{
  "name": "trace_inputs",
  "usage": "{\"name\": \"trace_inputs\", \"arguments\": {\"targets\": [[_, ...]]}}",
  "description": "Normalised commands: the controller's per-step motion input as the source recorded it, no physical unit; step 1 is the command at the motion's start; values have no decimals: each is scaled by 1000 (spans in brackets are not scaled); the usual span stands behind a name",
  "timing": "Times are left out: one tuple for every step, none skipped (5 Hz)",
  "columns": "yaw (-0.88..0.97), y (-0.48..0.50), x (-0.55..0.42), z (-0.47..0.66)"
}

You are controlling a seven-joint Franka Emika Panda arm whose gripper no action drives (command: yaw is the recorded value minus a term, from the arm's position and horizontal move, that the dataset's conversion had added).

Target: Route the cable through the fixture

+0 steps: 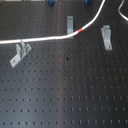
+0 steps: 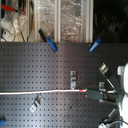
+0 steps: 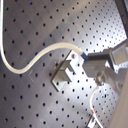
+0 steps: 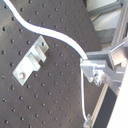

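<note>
Currently the gripper (image 2: pixel 89 93) has its fingers pinched on the cable (image 1: pixel 45 38), taking it just beside the red-orange band (image 1: pixel 81 31); both wrist views show the cord entering the closed fingertips. In the first exterior view the cable runs across the perforated board (image 1: pixel 70 95) from the first exterior view's left edge, rising toward the upper right. The clip (image 1: pixel 106 37) with the forked top stands to the right of the band, apart from the cord; not yet threaded. Two other clips, (image 1: pixel 70 23) and (image 1: pixel 19 53), lie near the line.

Handling judgement: cord looks light, limp and smooth, sagging in loose curves. Hold close to the band so the short free length stays steerable into the fork.
</note>
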Motion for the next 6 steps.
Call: {"name": "trace_inputs", "arguments": {"targets": [[0, 11, 0, 0], [29, -1, -48, 77], [74, 246, -645, 441], [0, -37, -1, 0], [191, 310, -285, 201], [240, 514, -316, 320]]}}
